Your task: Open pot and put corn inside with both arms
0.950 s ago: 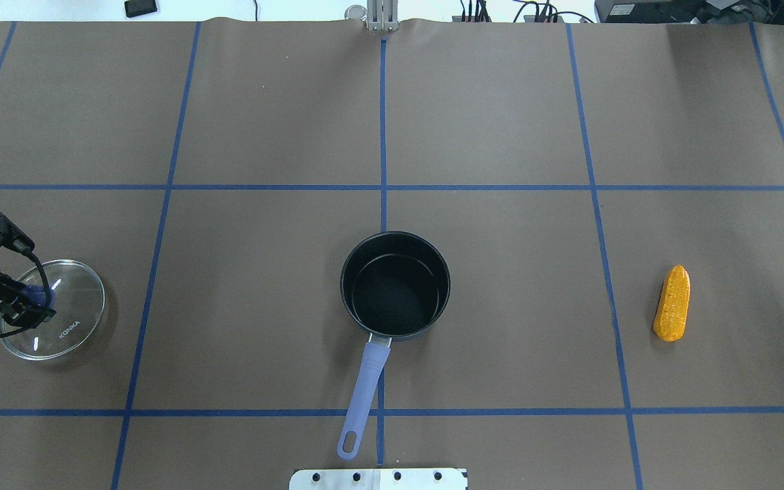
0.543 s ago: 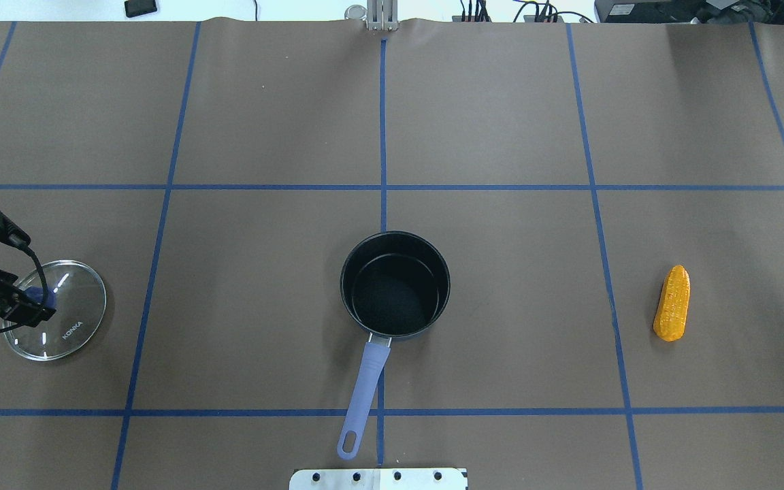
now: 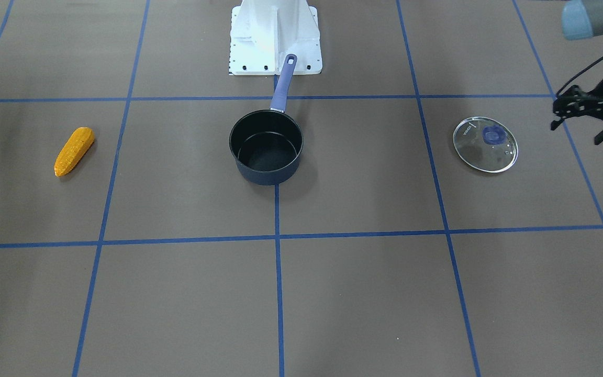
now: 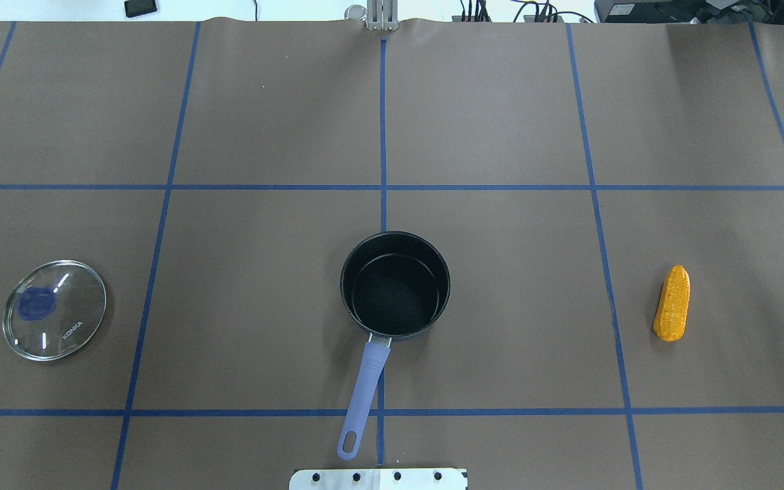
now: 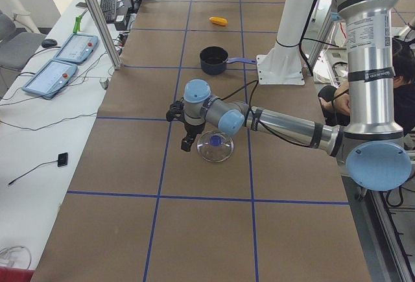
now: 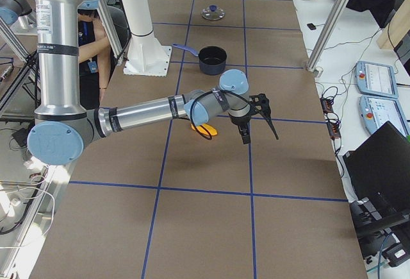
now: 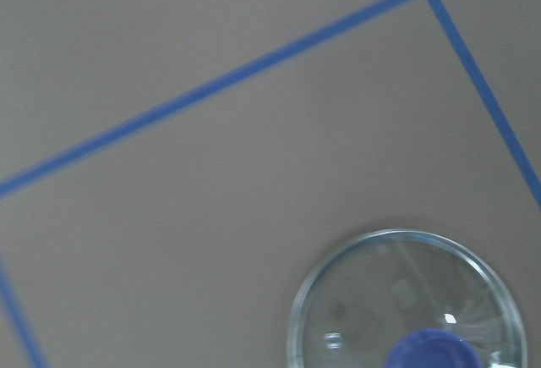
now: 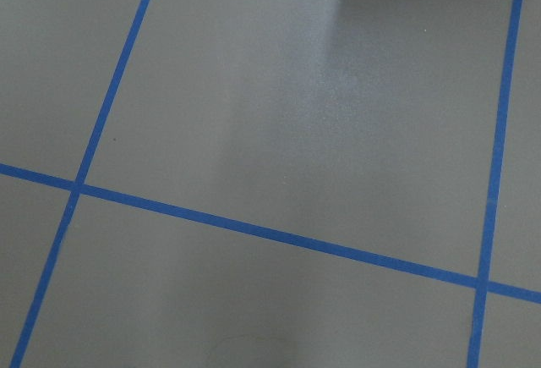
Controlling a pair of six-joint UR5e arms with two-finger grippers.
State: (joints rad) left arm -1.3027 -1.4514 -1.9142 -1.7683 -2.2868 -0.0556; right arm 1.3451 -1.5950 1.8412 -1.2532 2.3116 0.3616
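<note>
Lying apart: round glass lid point(image 4: 54, 309), bumpy tapered corn point(image 4: 672, 303), dark uncovered pot point(image 4: 395, 299)

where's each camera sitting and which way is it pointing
Front-facing: across the table, facing the white base; left gripper at right edge.
Overhead: behind the robot, down on pot, corn, lid; barely any robot.
Exterior left: table's left end; left arm near, beside lid.
Exterior right: opposite end; right arm near, partly hiding corn.
Left wrist: down at lid; no body.
Right wrist: down at bare table; no body.
Front-facing and overhead share pot, corn, lid.
</note>
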